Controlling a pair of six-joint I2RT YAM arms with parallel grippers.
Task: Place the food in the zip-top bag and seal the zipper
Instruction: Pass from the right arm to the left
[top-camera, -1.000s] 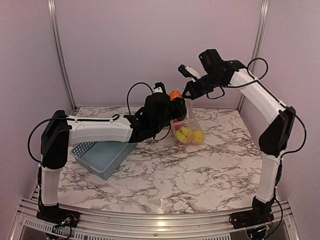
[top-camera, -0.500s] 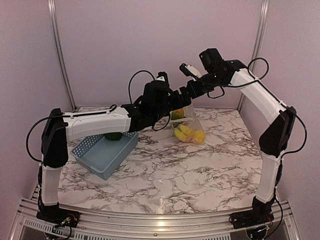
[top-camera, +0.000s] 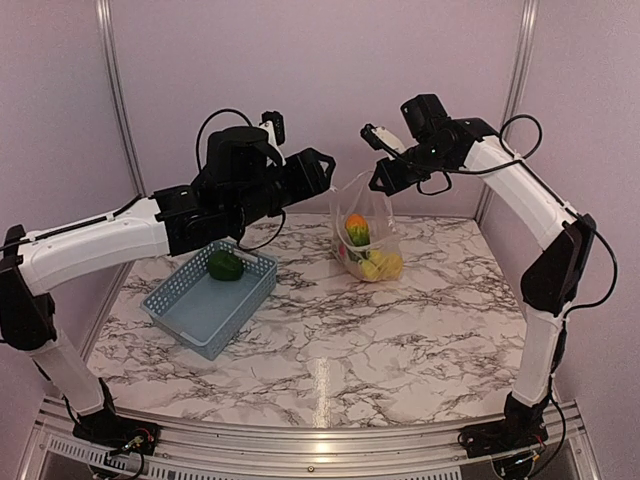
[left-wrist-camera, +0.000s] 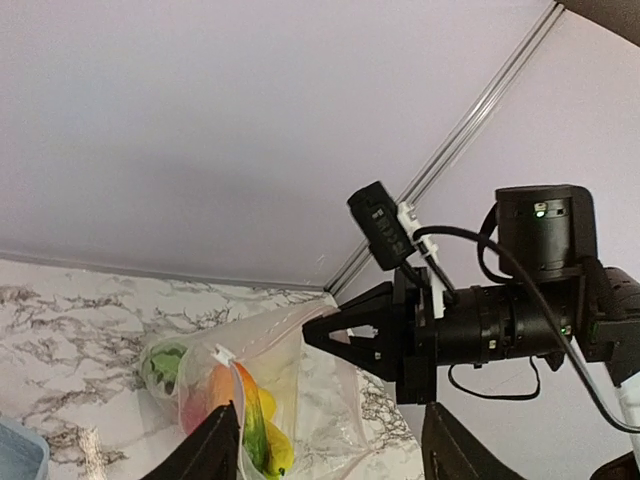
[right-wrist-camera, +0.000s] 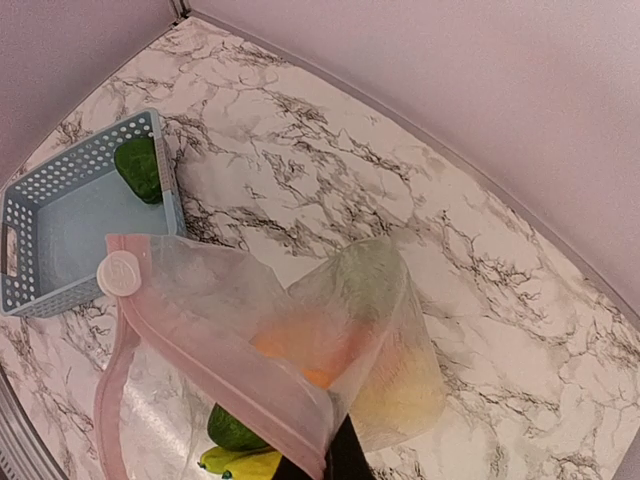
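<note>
Left gripper (top-camera: 320, 166) withdrawn leftward | zip-top bag (top-camera: 372, 212) hangs from right gripper (top-camera: 378, 184)

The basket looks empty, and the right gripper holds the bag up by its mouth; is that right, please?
Not empty: the top external view shows a green fruit in the basket. The right gripper holds the bag up by its mouth.

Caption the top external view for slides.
Right fingers hold up the zip-top bag of fruit; left fingers open beside it; one green piece sits in the basket.
</note>
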